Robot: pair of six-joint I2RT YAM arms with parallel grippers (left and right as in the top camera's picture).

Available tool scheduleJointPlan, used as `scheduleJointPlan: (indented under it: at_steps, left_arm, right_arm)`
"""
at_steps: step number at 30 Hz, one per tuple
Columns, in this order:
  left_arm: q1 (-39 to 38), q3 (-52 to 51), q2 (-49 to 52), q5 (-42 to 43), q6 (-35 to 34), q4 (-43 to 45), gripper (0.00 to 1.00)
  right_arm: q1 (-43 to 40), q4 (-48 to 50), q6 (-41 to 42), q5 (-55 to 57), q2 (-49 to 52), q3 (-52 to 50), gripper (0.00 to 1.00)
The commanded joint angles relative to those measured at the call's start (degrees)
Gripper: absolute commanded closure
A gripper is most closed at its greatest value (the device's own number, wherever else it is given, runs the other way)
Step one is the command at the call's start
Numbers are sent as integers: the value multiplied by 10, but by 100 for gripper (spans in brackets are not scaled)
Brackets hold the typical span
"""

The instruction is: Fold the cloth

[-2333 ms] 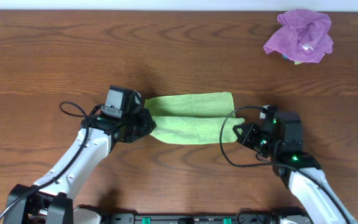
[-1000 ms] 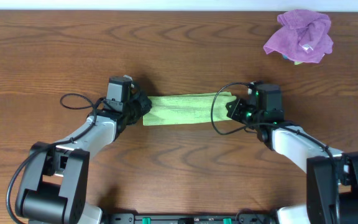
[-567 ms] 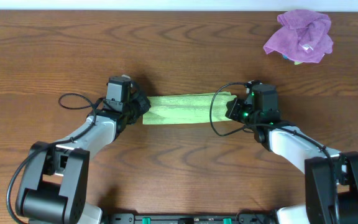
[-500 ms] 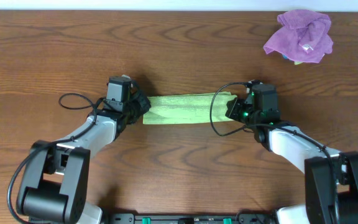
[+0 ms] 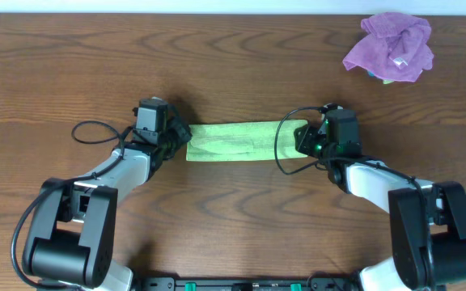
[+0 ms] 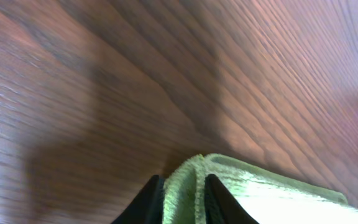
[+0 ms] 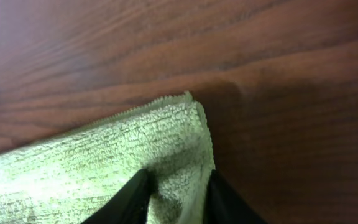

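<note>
We see a green cloth [image 5: 241,142] in the middle of the desk [image 5: 55,65]. It is about as far from the left edge as from the right edge. It is folded into a long thin strip, and the strip runs the same way as the far edge.

Our left gripper [image 5: 178,140] is at the left end of the strip. In the left wrist view, our left gripper [image 6: 183,200] has its two dark fingers [image 6: 153,199] close together. A little fold of the green cloth [image 6: 260,193] lies loose between them. The gap is small and it is opening.

Our right gripper [image 5: 302,139] is at the right end of the strip. In the right wrist view, our right gripper [image 7: 176,200] has its fingers [image 7: 131,200] a bit more apart. The end of the green cloth [image 7: 92,155] sits between them and is loose. One corner of the cloth pokes out past the fingers and lies on the brown wood.

A purple cloth [image 5: 389,47] is bunched up near the far right corner of the desk. It is well away from the green cloth and from both grippers.
</note>
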Motion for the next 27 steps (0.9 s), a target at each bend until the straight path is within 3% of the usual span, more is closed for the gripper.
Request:
scheduleJointPlan:
  at_steps: [1,10,17,19,23,27]
  left_arm:
    - [10,-2,5,-9,11,1,74]
    - [31,-2,-40,47,53,-7,48]
    - [33,-1,-109,81,49,-70,41]
    - [33,-1,-116,115,34,-78,48]
    - [32,-2,-117,178,-27,-85,94]
    - [23,-2,-117,177,-71,-85,94]
  right_arm:
    - [-3,6,-3,-3,3,8,63]
    - [-4,-25,3,-45,-9,28,54]
    - [-21,-148,9,-42,-71,49,54]
    - [-27,-174,13,-42,-92,49,55]
    - [-37,-233,30,-42,-137,49,58]
    - [-40,-290,40,-43,-178,49,56]
